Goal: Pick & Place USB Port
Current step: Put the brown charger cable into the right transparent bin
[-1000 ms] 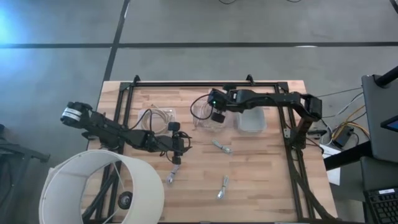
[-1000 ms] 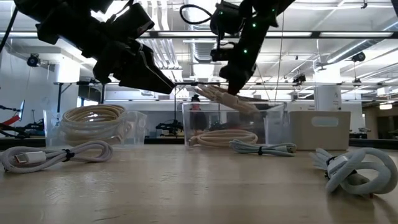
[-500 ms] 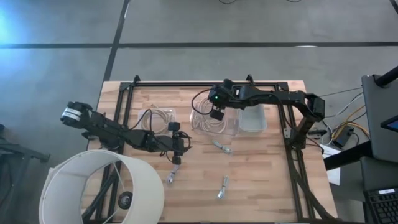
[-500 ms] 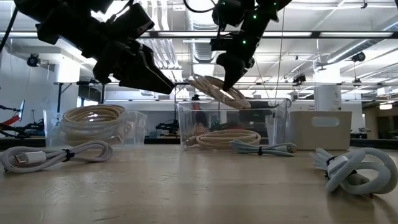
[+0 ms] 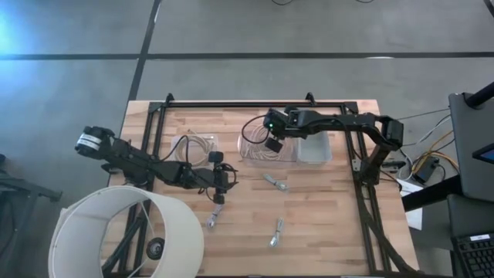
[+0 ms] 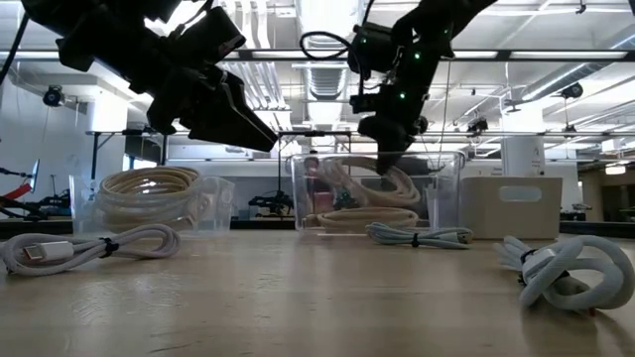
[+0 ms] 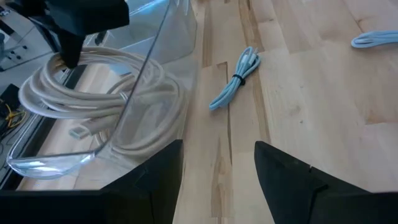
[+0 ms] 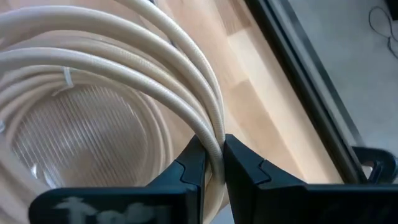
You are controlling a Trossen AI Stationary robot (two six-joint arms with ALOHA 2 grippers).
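My right gripper (image 5: 271, 144) (image 6: 393, 149) is over the clear middle bin (image 5: 287, 158) (image 6: 437, 193), shut on a cream coiled cable (image 6: 365, 188) (image 8: 93, 62) that hangs down inside the bin's walls, above another cream coil on the bin floor. My left gripper (image 5: 219, 185) (image 7: 217, 180) is open above bare wood, near side of the bins, touching nothing. Three pale-blue bundled cables (image 5: 275, 182) (image 5: 212, 220) (image 5: 276, 233) lie flat on the table. My right gripper pinches several strands of the cream coil's loop (image 8: 215, 140) between its two fingers (image 8: 189, 165). It comes from above, pointing down, with the fingers across the strands. The coil hangs tilted below the fingers inside the clear bin (image 7: 149, 93). Whether its lower end touches the coil beneath, I cannot tell.
A second clear bin (image 5: 193, 147) (image 6: 149, 198) to the left holds another cream coil. A white box (image 5: 312, 148) (image 6: 501, 203) stands right of the middle bin. A large white lampshade (image 5: 127, 232) covers the near-left corner. Black frame rails (image 5: 255, 103) border the table.
My right gripper first rose with the coil tilted above the bin's rim, then came down and a little toward the table's right. The coil has gone from above the rim to hanging inside the clear bin. The left arm kept still.
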